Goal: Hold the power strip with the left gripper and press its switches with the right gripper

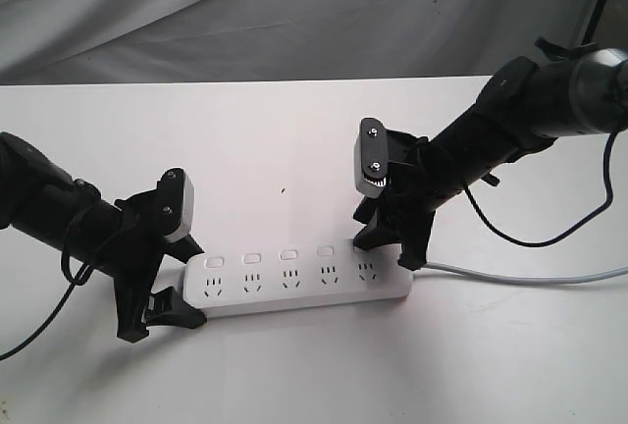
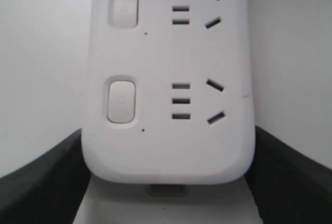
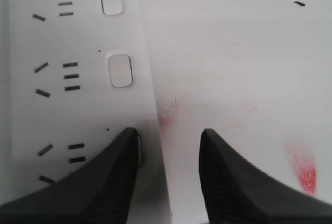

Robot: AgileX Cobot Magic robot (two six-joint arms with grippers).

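- Power strip (image 1: 294,282) lies flat on the table (image 1: 294,130), running left to right in the exterior view. Its cord-free end sits between the fingers of the left claw (image 1: 162,324).
- Left claw: clamped on the strip, with 1 finger bearing on each long edge at the rounded end.
- Right claw (image 1: 392,245): fingers apart, set low at the cord end. 1 finger (image 3: 111,177) overlaps the last of the 5 switches (image 1: 288,254). The other hangs over bare table just beside the strip.
- Contact on that switch cannot be confirmed, because the fingertip hides most of the button.
- Step in hand, as judged: pressing the switch nearest the cord. Push straight down with the fingertip centred on the button. Hold the free finger off the strip's edge so it cannot lever the body sideways.
- 4 switches show uncovered; work along the row toward the left claw.
- Grey cord (image 1: 530,275) leaves the strip just beside the right claw, and a black cable (image 1: 510,233) loops under that arm. Either could snag.
- Red smears (image 3: 306,175) mark the table near the right claw and obstruct nothing.
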